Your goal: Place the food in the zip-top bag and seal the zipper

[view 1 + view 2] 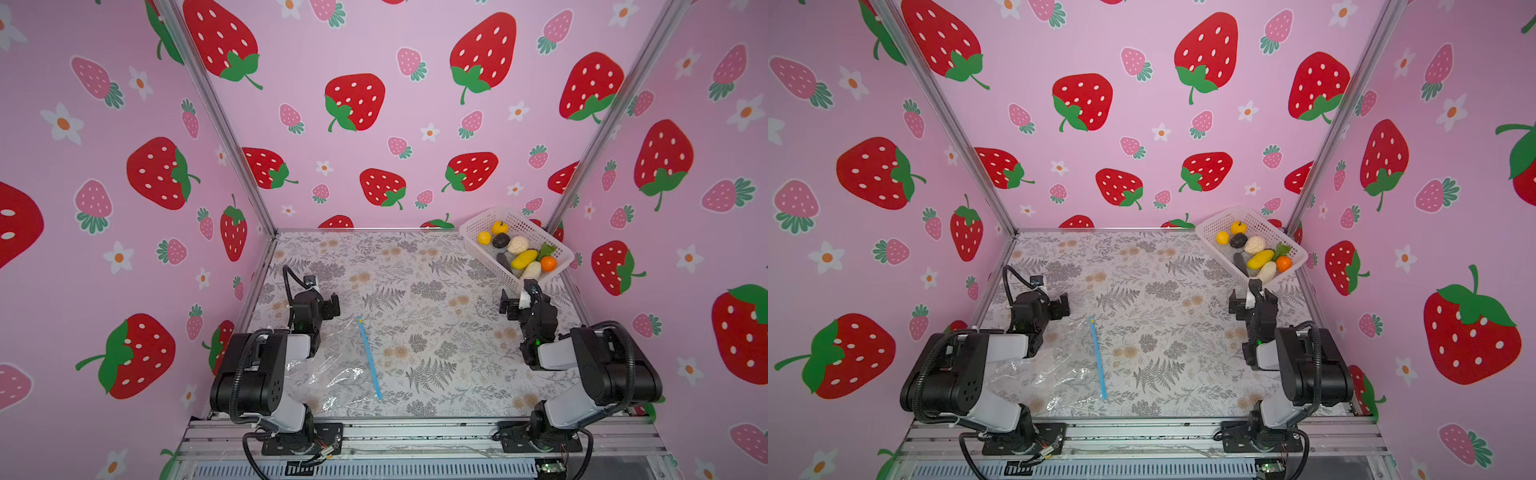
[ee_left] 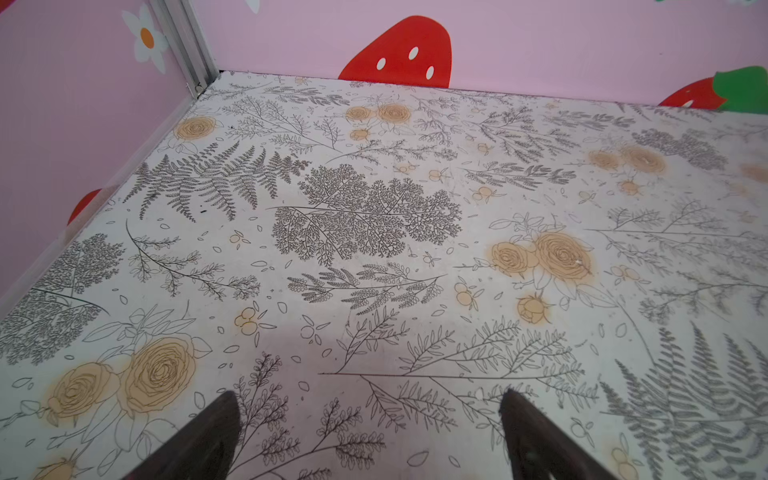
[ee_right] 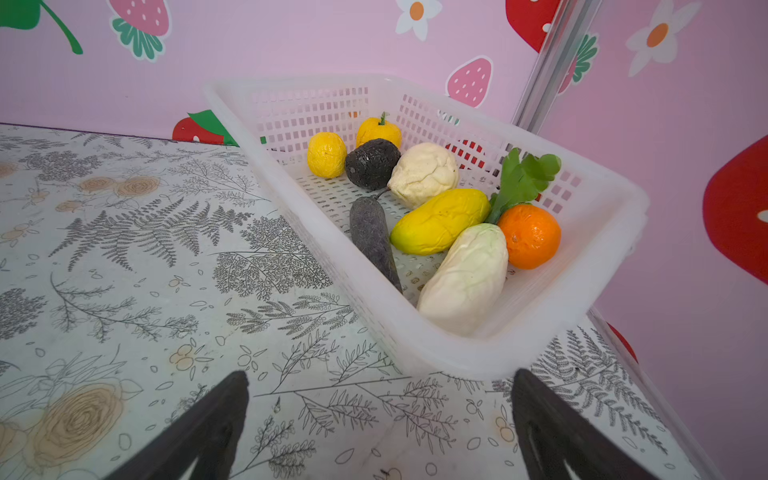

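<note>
The food (image 1: pixel 519 251) (image 1: pixel 1256 254) lies in a white perforated basket (image 1: pixel 524 221) at the back right: three yellow pieces (image 3: pixel 440 220), an orange (image 3: pixel 530 236), cream pieces, dark ones and green leaves. The transparent zip-top bag (image 1: pixel 328 370) (image 1: pixel 1050 368) lies flat at the front left, with its light blue zipper (image 1: pixel 369 357) (image 1: pixel 1097 357) along the edge toward the table's middle. My left gripper (image 1: pixel 332 305) (image 2: pixel 369 394) hovers open just beyond the bag's far corner, over bare table. My right gripper (image 1: pixel 517 296) (image 3: pixel 381 373) stands open and empty just in front of the basket's near end.
Pink strawberry-print walls close in the table (image 1: pixel 415 270) on three sides, with metal posts in the back corners. The basket sits tilted against the back right corner. An aluminium rail (image 1: pixel 415 432) runs along the front edge, holding both arm bases.
</note>
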Robot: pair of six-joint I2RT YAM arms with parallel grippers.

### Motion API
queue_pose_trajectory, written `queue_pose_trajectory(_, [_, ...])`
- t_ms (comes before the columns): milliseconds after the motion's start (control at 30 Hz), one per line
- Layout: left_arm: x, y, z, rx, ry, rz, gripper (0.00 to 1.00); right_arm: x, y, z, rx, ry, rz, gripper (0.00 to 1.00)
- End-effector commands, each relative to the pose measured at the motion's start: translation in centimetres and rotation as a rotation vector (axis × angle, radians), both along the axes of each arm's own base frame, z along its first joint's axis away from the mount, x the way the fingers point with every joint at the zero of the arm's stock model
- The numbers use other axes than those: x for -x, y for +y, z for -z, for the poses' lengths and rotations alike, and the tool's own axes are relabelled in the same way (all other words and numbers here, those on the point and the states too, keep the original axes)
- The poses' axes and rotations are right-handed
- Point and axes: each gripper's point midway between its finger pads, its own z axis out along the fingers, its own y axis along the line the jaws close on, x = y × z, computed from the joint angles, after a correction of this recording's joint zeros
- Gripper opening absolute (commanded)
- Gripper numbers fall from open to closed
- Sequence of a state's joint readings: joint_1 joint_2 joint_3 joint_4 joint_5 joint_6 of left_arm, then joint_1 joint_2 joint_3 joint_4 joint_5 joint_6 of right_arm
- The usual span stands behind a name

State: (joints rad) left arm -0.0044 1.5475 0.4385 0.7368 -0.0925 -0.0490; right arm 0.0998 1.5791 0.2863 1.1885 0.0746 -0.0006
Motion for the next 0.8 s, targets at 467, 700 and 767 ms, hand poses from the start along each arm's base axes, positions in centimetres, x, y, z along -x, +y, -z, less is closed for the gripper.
queue_pose_trajectory(467, [-0.76,0.03,-1.17,-0.002,-0.042,0.008,0.99,-0.30,0.52,-0.62,-0.009,-0.023,-0.036,0.99])
queue_pose_trajectory(700, [-0.78,-0.01,-1.09,0.000,-0.039,0.008,0.99,-0.27,0.45,-0.63,-0.011,-0.024,-0.035,0.99])
queue_pose_trajectory(767, [-0.77,-0.01,-1.06,0.000,-0.037,0.009,0.99,-0.27,0.45,-0.61,-0.011,-0.023,-0.035,0.99])
